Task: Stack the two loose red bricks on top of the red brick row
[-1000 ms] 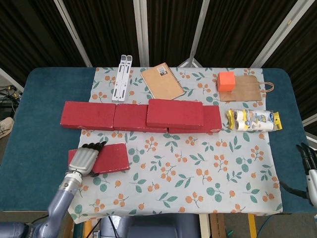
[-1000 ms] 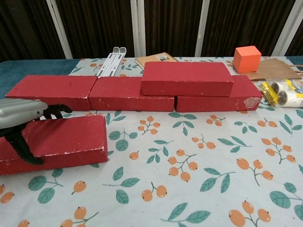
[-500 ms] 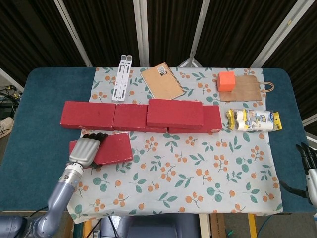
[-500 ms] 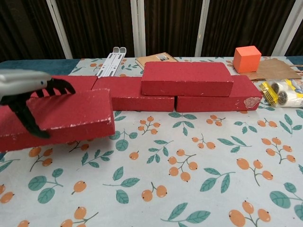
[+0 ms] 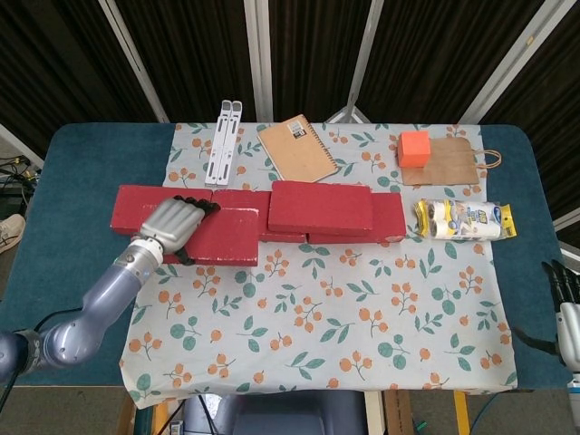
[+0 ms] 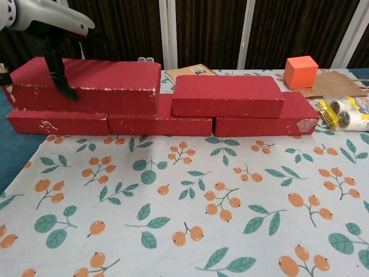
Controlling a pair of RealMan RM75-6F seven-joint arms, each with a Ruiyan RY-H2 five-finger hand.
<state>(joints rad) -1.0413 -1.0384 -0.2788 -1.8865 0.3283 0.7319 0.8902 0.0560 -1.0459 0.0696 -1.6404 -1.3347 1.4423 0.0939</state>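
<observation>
Held brick (image 6: 86, 85) over row's (image 6: 161, 123) left end, beside stacked brick (image 6: 228, 96).

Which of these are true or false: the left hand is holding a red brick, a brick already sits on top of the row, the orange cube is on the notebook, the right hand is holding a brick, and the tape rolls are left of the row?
1. The left hand holds a red brick. True.
2. Another brick already sits on the brick row. True.
3. The orange cube is on the notebook. False: it rests on the paper bag.
4. The right hand holds a brick. False: it holds nothing, at the table's edge.
5. The packaged rolls lie left of the row. False: they lie at its right end.
</observation>
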